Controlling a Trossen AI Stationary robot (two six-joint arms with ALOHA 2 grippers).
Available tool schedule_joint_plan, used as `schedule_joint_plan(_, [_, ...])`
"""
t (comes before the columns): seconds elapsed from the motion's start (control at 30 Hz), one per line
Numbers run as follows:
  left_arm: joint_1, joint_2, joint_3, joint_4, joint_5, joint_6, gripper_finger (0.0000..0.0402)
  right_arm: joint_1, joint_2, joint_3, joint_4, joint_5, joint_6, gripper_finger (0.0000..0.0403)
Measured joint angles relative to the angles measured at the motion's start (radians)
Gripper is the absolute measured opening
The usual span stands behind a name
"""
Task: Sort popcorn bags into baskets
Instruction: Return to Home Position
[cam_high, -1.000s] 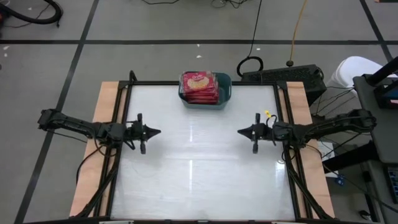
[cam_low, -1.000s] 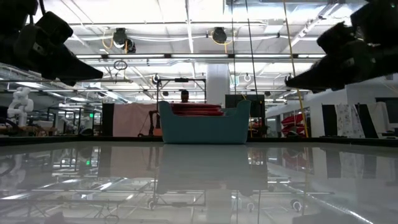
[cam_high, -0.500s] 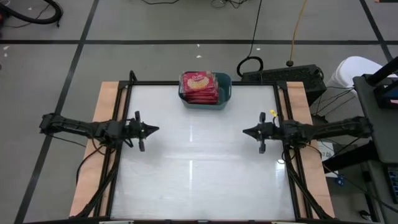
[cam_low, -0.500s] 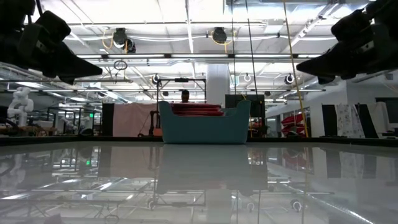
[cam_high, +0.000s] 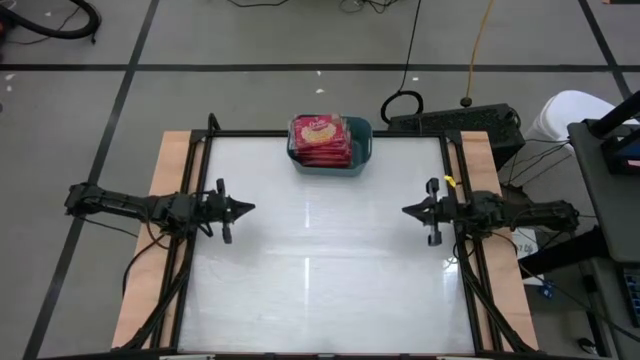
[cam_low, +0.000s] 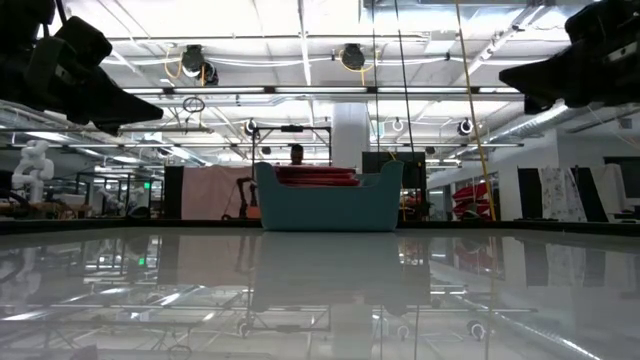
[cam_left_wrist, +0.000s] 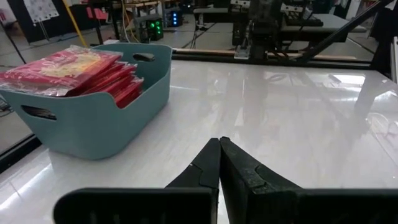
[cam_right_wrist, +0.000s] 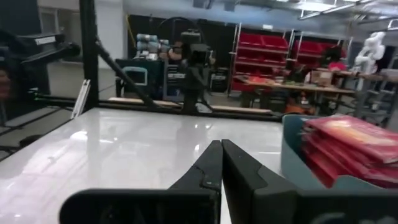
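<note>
The teal-blue basket stands at the middle of the table's far edge, also seen in the low view as the basket. Red popcorn bags are stacked in it and rise above its rim; the top one shows a yellow-orange picture. The left wrist view shows the bags in the basket; the right wrist view shows the bags. My left gripper hovers shut above the table's left side. My right gripper hovers shut above the right side. Both point toward the table's middle.
The white glossy table top lies bare between the two grippers and toward the near edge. A black frame runs around the table. Cables and a black box lie beyond the far right corner. A person shows far behind the basket.
My right gripper has drawn back toward the table's right edge, staying shut and above the surface. My left gripper has kept almost still. The basket and the bags have not moved.
</note>
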Motion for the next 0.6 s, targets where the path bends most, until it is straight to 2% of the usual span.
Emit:
schedule_joint_plan(0.33, [0.000, -0.007, 0.000, -0.002, 0.006, 0.022, 0.0010, -0.001, 0.003, 0.000, -0.024, 0.020, 0.015, 0.0000])
schedule_joint_plan(0.6, [0.000, -0.161, 0.000, -0.034, 0.059, 0.085, 0.0010, -0.001, 0.004, 0.000, -0.034, 0.020, 0.045, 0.0000])
